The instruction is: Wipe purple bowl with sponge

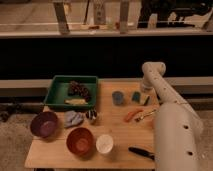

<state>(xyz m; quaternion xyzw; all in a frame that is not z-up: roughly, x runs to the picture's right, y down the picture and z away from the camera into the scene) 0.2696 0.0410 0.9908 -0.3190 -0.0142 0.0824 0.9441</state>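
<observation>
A wooden desk (55,155) is seen carrying one green tray (57,90), one purple bowl (44,123) at its left edge, one red-brown bowl (80,140) and one white cup (104,143). The white arm (170,107) is bent over the right side, elbow high. The gripper (144,98) is lowered at the blue-green sponge (136,96), whose long axis runs roughly left to right; the state of the jaws cannot be told.

White tubular arm (167,100), rounded joints; hand (144,97) pale, near sponge.
</observation>
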